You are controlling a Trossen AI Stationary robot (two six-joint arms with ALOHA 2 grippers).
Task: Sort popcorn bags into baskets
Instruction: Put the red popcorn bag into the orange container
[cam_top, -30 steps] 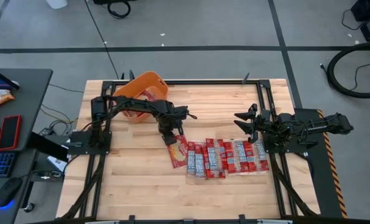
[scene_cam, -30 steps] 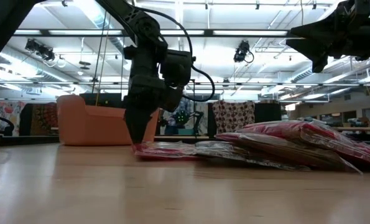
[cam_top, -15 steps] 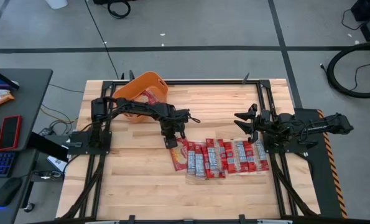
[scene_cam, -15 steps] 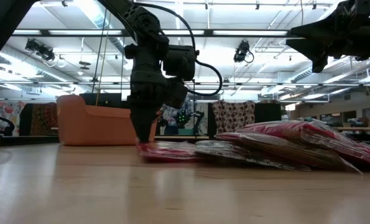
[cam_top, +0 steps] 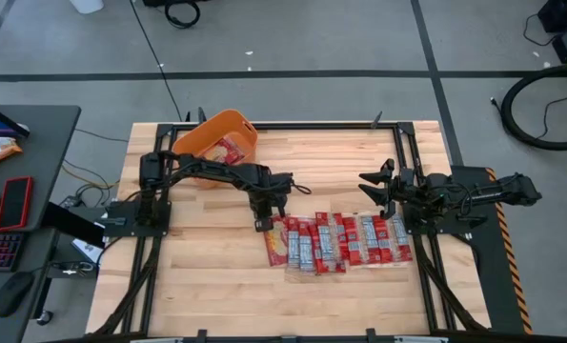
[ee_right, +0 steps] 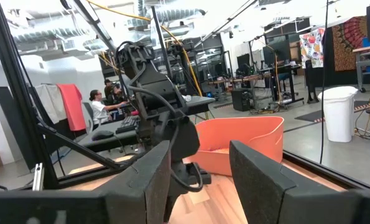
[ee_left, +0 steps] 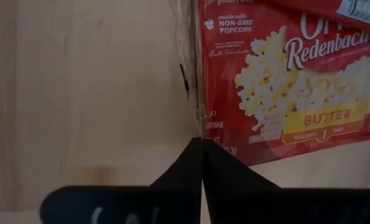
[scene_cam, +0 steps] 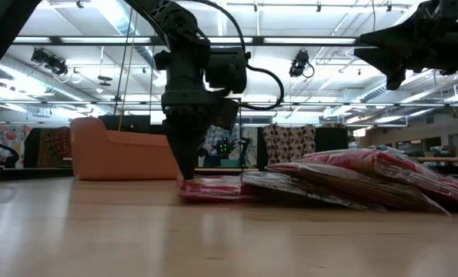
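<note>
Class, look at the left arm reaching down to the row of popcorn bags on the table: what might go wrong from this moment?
1. The left tool is down at the edge of the end bag with its fingers together, so it may slide off or push the bag instead of gripping it.
2. The popcorn bags overlap, so lifting one could drag its neighbour.
3. The orange basket sits at the table's far edge; a poorly held bag might drop on the way.

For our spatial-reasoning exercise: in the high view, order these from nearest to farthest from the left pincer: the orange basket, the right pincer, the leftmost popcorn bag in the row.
1. Leftmost popcorn bag: right at the left pincer, whose tips meet at its edge.
2. Orange basket: at the table's far left corner.
3. Right pincer: across the table on the right side, fingers open.
</note>
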